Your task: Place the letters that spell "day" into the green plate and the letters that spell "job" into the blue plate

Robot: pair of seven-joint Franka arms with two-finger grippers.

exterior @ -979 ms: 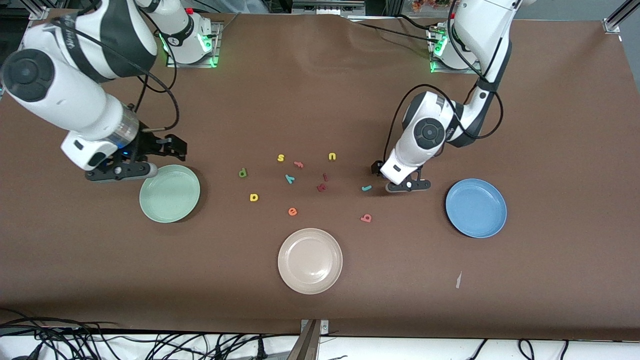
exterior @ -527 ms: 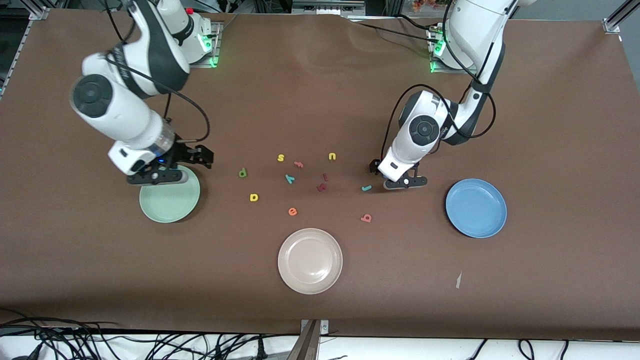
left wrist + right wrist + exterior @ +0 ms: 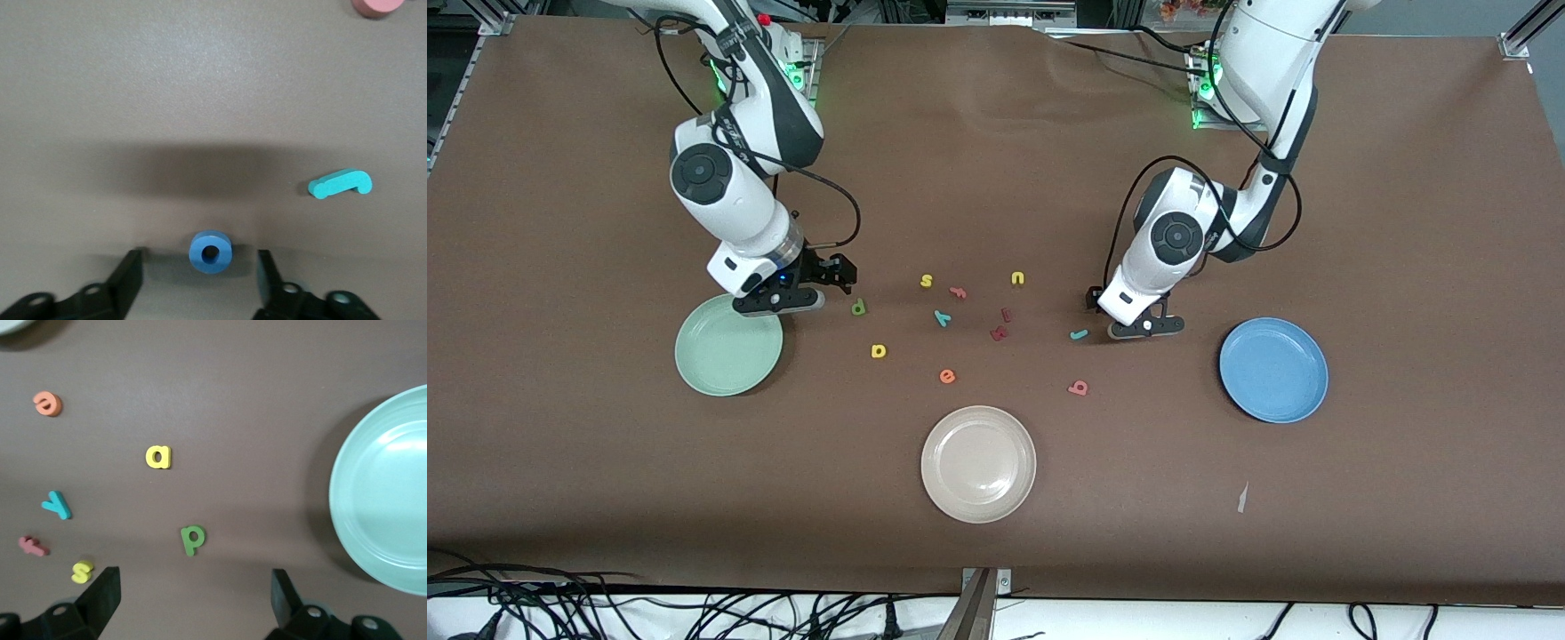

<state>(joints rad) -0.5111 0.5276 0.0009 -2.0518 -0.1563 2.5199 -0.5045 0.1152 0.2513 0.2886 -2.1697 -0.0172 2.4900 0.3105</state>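
My left gripper [image 3: 200, 273] is low at the table, its fingers [image 3: 130, 280] apart on both sides of the blue o [image 3: 211, 251], not touching it. The teal j [image 3: 340, 184] lies near. My right gripper [image 3: 193, 593] hangs wide open and empty beside the green plate [image 3: 383, 513], above the green d [image 3: 192, 539]. The blue plate [image 3: 1273, 370] is bare.
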